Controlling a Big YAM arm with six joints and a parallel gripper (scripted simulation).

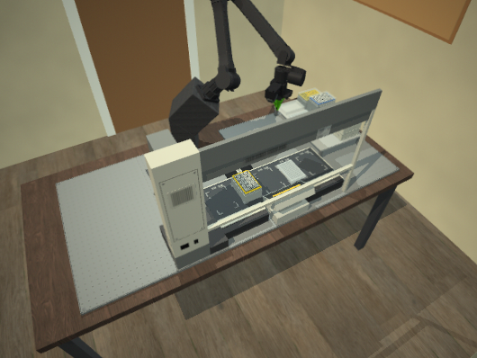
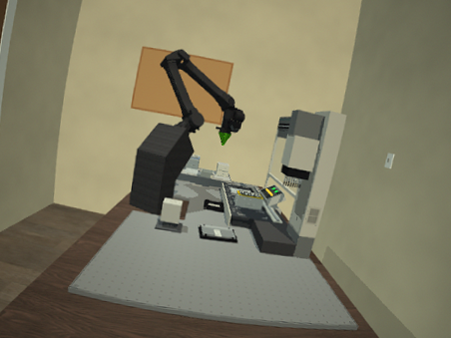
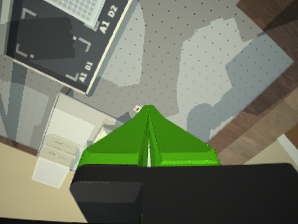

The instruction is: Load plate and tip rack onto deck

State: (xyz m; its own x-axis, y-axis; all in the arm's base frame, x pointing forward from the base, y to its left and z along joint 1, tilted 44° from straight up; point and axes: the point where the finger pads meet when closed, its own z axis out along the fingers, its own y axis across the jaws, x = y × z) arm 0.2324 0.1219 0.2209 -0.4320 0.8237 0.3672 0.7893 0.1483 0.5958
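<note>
My gripper (image 1: 278,104) is shut on nothing. It hangs in the air behind the deck's back wall, near the shelf unit; it also shows in the exterior view (image 2: 223,140). In the wrist view the green fingers (image 3: 149,114) meet in a point above the dotted mat. A white sample plate (image 1: 289,171) sits uncovered on deck position D2, and its corner shows in the wrist view (image 3: 75,7). A yellow-framed tip rack (image 1: 247,183) sits on the deck two positions to its left. Position D1 (image 3: 50,46) is empty.
The shelf holds a white flat item (image 1: 292,108), a yellow rack (image 1: 308,94) and a blue rack (image 1: 323,98). A white stacked item (image 3: 59,146) lies below left of the fingers. A dark tray holding a flat piece (image 2: 217,232) and a white box (image 2: 171,210) stand on the mat. The grey back wall (image 1: 288,130) is beside the gripper.
</note>
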